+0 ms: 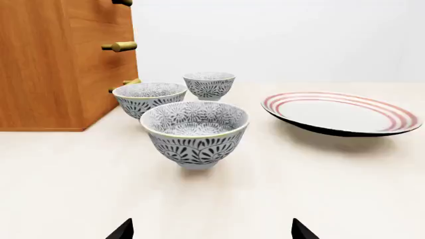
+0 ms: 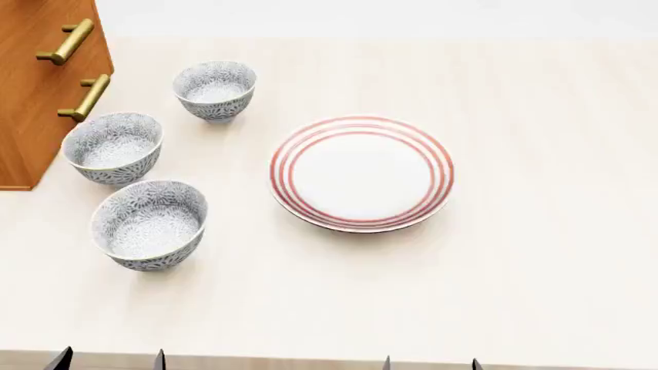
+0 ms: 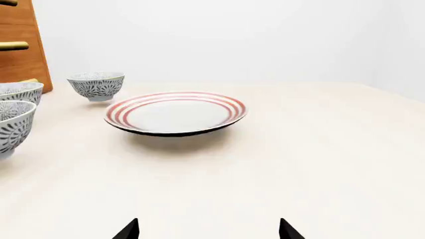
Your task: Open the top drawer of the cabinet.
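Left tool (image 2: 108, 359) and right tool (image 2: 430, 363) — both spread wide, gripping nothing, low over the pale bench (image 2: 535, 254). Three patterned bowls, hollow. Cabinet (image 2: 31, 116) upper left, orange-brown wood; brass bar handles (image 2: 85, 97) run horizontal — top drawer cut off by frame.
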